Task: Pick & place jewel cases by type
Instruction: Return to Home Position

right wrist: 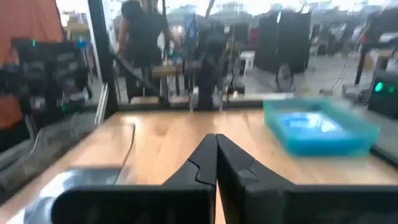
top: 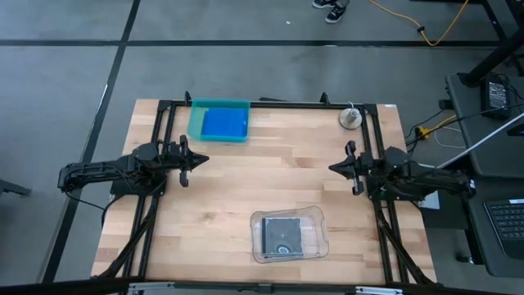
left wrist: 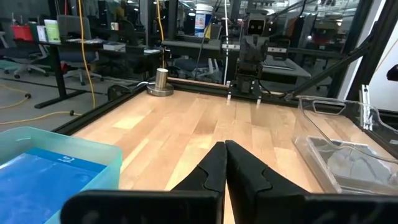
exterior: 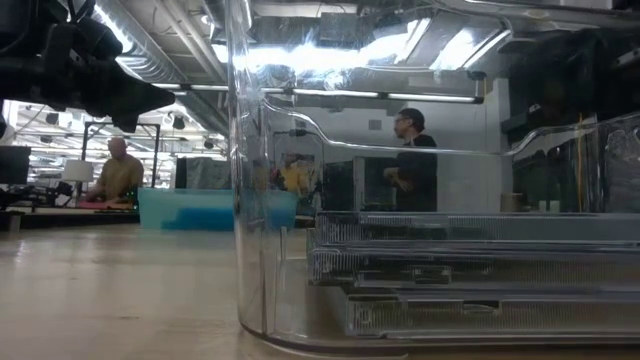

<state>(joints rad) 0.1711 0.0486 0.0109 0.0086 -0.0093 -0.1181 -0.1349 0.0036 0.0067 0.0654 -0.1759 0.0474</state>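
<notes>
A: Whereabouts of blue cases (top: 223,123)?
B: Sit inside teal tray (top: 195,123), far edge of bench (top: 246,180); dark cases (top: 282,236) inside clear tray (top: 316,239).
A: Handling?
B: Probably light, stiff, slick, brittle; pinch thin edges. Empty, pressed together: left fingers (left wrist: 211,171), right fingers (right wrist: 205,163).

One table (top: 246,192) carries two trays, one teal tray (top: 193,124) and one clear tray (top: 319,242), plus a single metal puck (top: 350,117). Seen from table height, the clear tray holds three dark cases (exterior: 480,268) in one stack; the blue cases (top: 224,123) in the teal tray show from above as one block, so I cannot count them. I have two claws, my left claw (top: 196,160) and my right claw (top: 334,167), and two people show behind the table, one seated person (exterior: 120,172) and one standing person (exterior: 412,165).
</notes>
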